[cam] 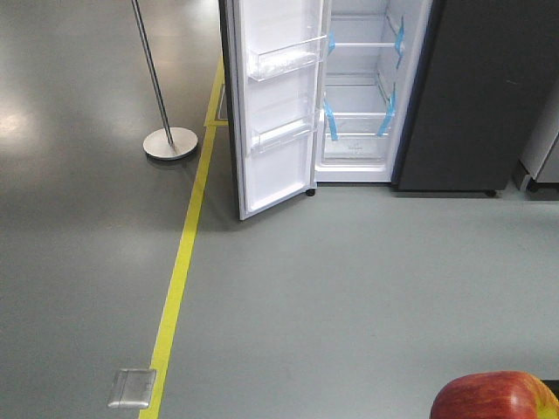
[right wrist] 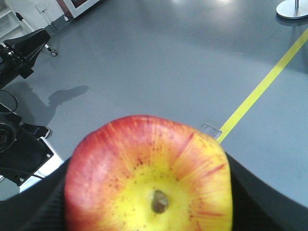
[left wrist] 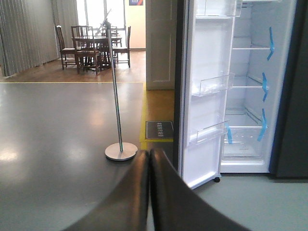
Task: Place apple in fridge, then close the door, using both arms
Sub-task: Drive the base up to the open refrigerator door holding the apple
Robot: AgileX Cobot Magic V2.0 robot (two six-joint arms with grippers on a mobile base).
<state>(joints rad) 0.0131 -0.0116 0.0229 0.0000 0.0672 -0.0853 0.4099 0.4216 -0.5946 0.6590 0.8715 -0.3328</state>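
The right hand (right wrist: 150, 211) grips the apple (right wrist: 149, 168), stem end towards the wrist camera. It sits low at the front view's right edge, well apart from the fridge (cam: 358, 161), whose door (cam: 275, 113) stands wide open across bare floor (cam: 349, 279). The left hand (left wrist: 148, 157) is closed on nothing, fingers (left wrist: 130, 192) pressed together. I judge this the carry-in step: next comes closing the gap and lifting the apple onto a shelf (cam: 356, 115), leaving the left hand for the door.
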